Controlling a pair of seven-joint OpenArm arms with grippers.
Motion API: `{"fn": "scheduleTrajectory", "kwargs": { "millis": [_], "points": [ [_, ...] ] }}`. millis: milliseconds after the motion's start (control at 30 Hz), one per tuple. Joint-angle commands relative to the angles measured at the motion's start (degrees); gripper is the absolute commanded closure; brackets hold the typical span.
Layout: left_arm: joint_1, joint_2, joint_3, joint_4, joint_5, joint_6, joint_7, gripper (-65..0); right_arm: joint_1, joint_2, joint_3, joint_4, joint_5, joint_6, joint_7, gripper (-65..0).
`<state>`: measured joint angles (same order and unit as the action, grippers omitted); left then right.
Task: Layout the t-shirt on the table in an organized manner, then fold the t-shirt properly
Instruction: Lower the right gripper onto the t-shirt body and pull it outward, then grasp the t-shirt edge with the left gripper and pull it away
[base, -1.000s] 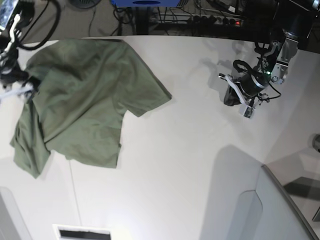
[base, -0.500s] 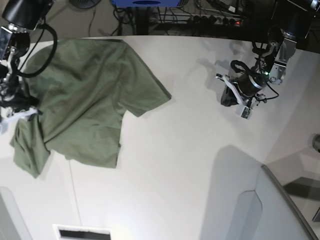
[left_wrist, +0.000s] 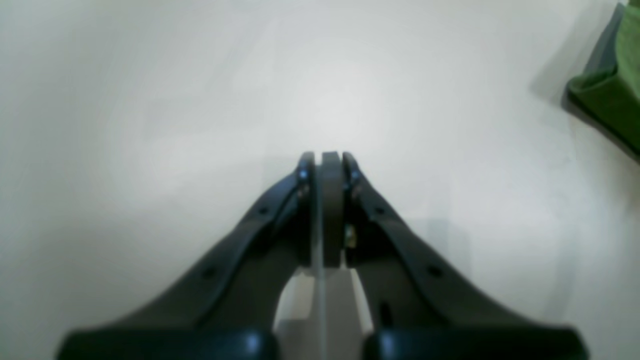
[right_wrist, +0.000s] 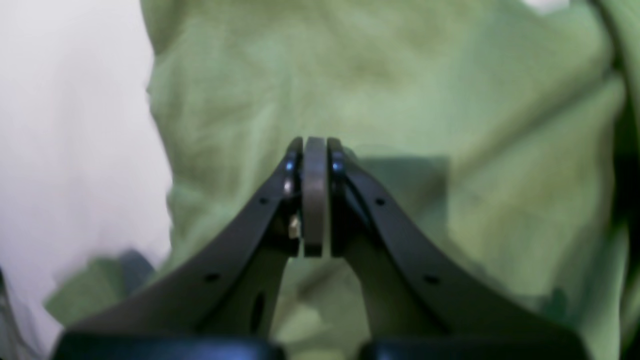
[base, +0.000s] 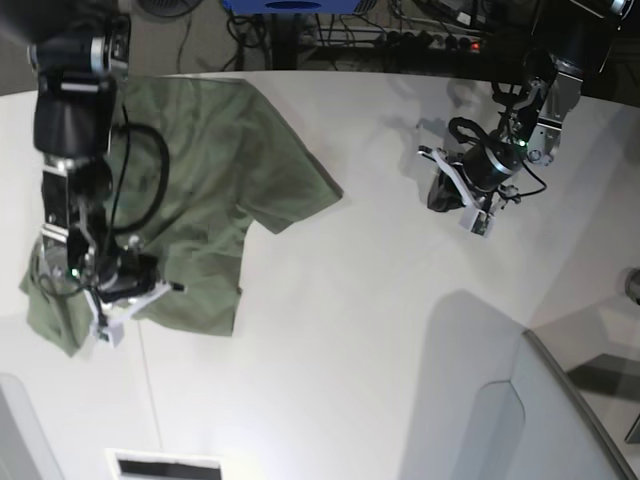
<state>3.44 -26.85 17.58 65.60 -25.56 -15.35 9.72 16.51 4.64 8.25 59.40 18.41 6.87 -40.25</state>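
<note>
The olive-green t-shirt (base: 200, 170) lies crumpled at the table's (base: 330, 330) far left, one sleeve pointing to the middle. My right gripper (base: 150, 292) hovers over the shirt's lower part near the hem. In the right wrist view its pads (right_wrist: 315, 200) are pressed together with no cloth between them, and the t-shirt (right_wrist: 400, 75) is below. My left gripper (base: 440, 192) is over bare table at the right, well apart from the shirt. It is shut (left_wrist: 330, 160), and only a corner of the t-shirt (left_wrist: 612, 95) shows at that view's right edge.
A grey translucent panel (base: 560, 420) rises at the near right corner. A white slotted plate (base: 165, 465) sits at the near edge. Cables and a power strip (base: 430, 40) run behind the table's curved far edge.
My right arm swung from the shirt's left edge across to its lower part, and its jaws went from open to shut. My left gripper drifted slightly left. The shirt hardly moved.
</note>
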Motion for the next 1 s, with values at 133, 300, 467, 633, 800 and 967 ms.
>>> {"fn": "scheduleTrajectory", "kwargs": {
  "millis": [133,300,467,633,800,967],
  "points": [
    [0.1,-0.9,-0.1,0.3,0.4,-0.2,1.3,-2.5,8.2,0.8,0.1,-16.7,0.3,0.1,6.8,-1.7],
    [0.2,-2.0,-0.1,0.3,0.4,-0.2,1.3,-2.5,13.3,0.4,0.1,-27.4,0.2,0.1,13.2,-2.1],
    [0.0,-3.0,-0.1,0.3,0.4,-0.2,1.3,-2.5,18.4,-1.7,0.0,-35.6,0.1,2.3,20.0,-2.3],
    [-0.4,-3.0,-0.1,0.3,0.4,-0.2,1.3,-2.5,19.2,-8.2,-0.5,-35.9,-0.1,9.6,18.2,-2.1],
    [-0.6,-3.0,-0.2,0.4,0.4,-0.2,1.3,-2.5,19.0,-12.3,-13.5,-35.9,0.7,9.6,18.2,-1.5],
    [-0.5,-3.8,-0.2,0.5,0.3,-0.2,1.1,-2.5,16.5,-11.5,-22.9,-28.8,9.1,9.4,14.4,-1.4]
  ]
}}
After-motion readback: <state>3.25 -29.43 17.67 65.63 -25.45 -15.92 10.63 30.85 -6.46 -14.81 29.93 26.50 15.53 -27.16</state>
